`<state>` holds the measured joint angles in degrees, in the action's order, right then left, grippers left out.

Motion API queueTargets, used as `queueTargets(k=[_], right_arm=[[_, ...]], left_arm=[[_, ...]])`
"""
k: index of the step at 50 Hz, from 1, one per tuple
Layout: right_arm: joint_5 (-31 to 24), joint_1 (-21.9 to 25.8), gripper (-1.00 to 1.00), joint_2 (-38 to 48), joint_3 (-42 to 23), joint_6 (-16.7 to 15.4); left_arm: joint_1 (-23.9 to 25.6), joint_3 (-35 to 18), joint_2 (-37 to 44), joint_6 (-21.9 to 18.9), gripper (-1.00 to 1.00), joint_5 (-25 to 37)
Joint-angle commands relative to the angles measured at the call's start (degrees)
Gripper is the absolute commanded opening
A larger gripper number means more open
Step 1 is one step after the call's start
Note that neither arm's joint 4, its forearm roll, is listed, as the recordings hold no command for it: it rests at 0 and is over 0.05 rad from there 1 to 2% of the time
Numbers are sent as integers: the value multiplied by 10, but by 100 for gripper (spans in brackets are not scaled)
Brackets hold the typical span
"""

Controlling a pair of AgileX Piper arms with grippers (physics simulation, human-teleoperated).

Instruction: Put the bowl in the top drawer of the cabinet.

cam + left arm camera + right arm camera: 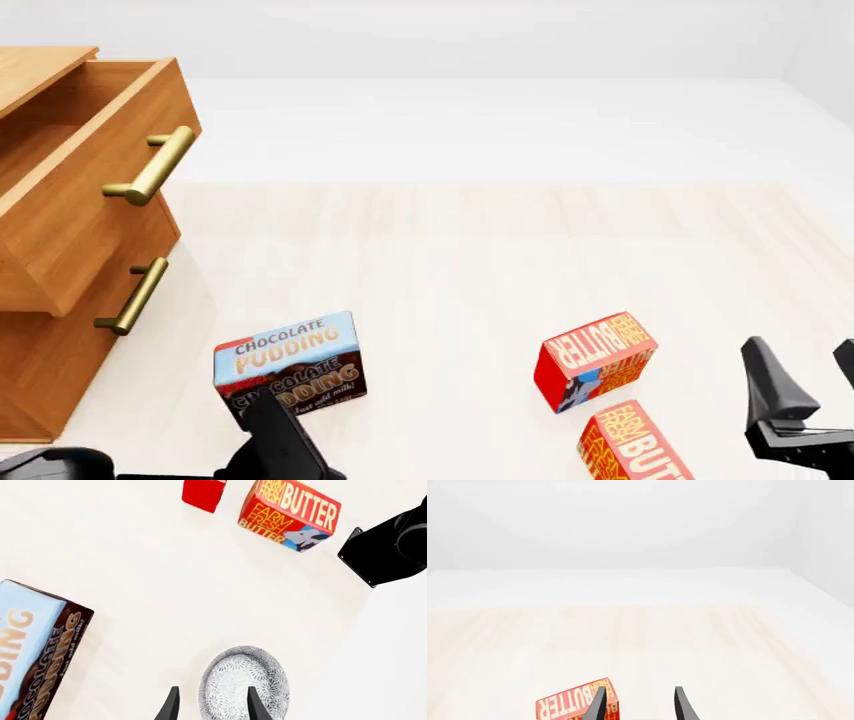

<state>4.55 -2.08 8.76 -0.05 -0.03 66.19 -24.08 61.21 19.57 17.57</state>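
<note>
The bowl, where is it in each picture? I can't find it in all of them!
Left wrist view: the bowl sits at the bottom edge, just ahead of the left gripper, with one open finger over its rim.
Front view: not in it; the left arm hides that near edge.
Right wrist view: not in it.
Shared landmark: the butter box shows in all three views.

My arms are matte black w/ no markings. Each hand (210, 707) has two thin, pointed black fingers (771, 378). A boxy black housing (383, 547) sits behind the right one.
</note>
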Motion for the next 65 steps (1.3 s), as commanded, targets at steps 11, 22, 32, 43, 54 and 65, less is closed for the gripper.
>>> queueTargets(k=[11, 22, 32, 43, 54, 65], right_arm=[[4, -24, 100, 10, 0, -10], [5, -36, 100, 13, 0, -16], [8, -43, 100, 19, 0, -22], [9, -47, 100, 21, 0, -25], [9, -51, 100, 22, 0, -28], [11, -56, 100, 25, 0, -30]], left_arm=[[10, 37, 33, 22, 100, -74], [14, 54, 43, 31, 100, -106], [13, 70, 49, 37, 100, -131], [19, 81, 60, 44, 100, -157], [22, 83, 66, 50, 100, -172], [28, 90, 83, 56, 100, -198]])
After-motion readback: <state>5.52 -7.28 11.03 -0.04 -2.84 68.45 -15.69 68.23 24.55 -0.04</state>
